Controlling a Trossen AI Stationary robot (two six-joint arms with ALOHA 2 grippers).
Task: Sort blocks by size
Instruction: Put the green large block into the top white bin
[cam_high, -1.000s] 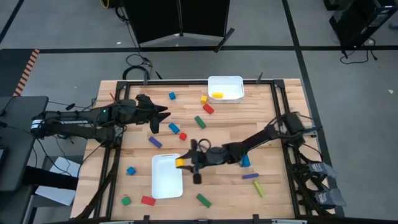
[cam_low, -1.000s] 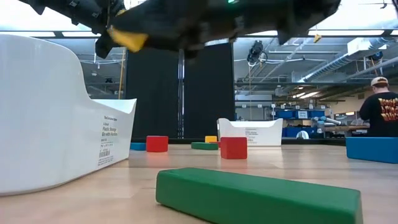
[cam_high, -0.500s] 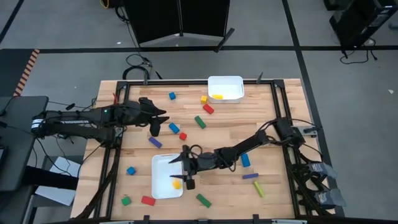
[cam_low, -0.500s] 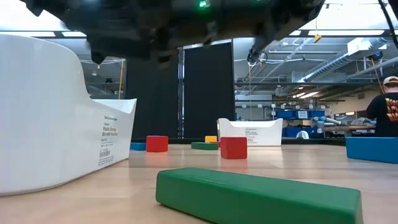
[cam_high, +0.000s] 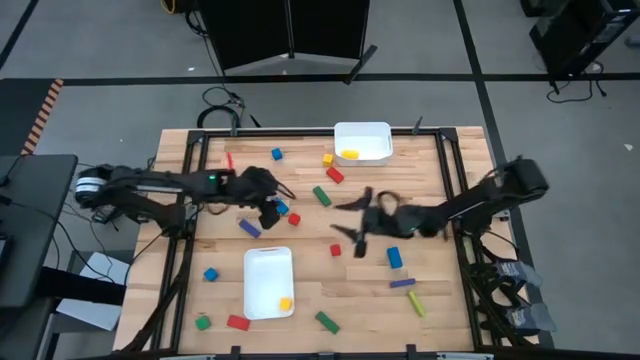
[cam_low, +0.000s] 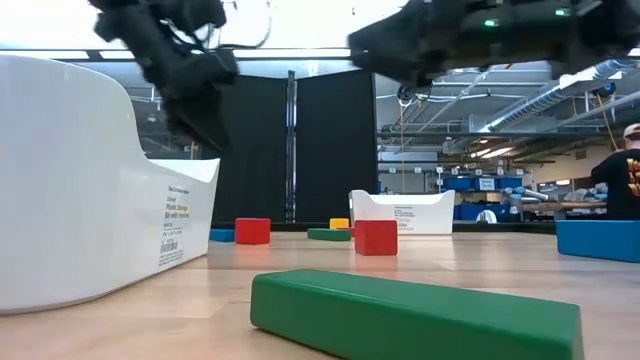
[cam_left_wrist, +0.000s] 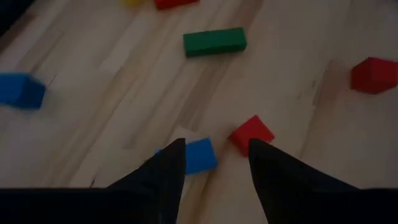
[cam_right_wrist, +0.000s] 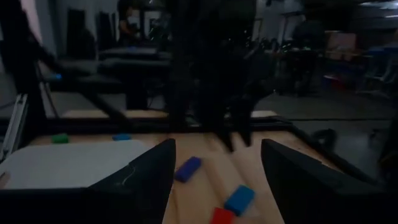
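Blocks lie scattered on the wooden table. A yellow cube (cam_high: 285, 302) lies in the near white tray (cam_high: 262, 270). A yellow block (cam_high: 349, 153) lies in the far white tray (cam_high: 375, 132). My left gripper (cam_high: 272, 213) is open, low over a small blue block (cam_left_wrist: 200, 154) that shows between its fingertips, with a red cube (cam_left_wrist: 252, 133) just beside it. Whether a finger touches the blue block, I cannot tell. My right gripper (cam_high: 342, 216) is open and empty above the table's middle, near a red cube (cam_high: 336, 250).
A green bar (cam_high: 321, 195) and a red block (cam_high: 335, 174) lie beyond the grippers. A purple bar (cam_high: 249, 228) lies near the left gripper. A blue bar (cam_high: 394, 257), a purple bar (cam_high: 403, 283) and a yellow bar (cam_high: 416, 304) lie at the near right. A green bar (cam_low: 415, 315) lies near the front edge.
My right gripper has opened over the near tray and let go of the yellow cube, which has dropped into the tray. It has then drawn back toward the table's right and far side. My left gripper has gone down toward the blue block.
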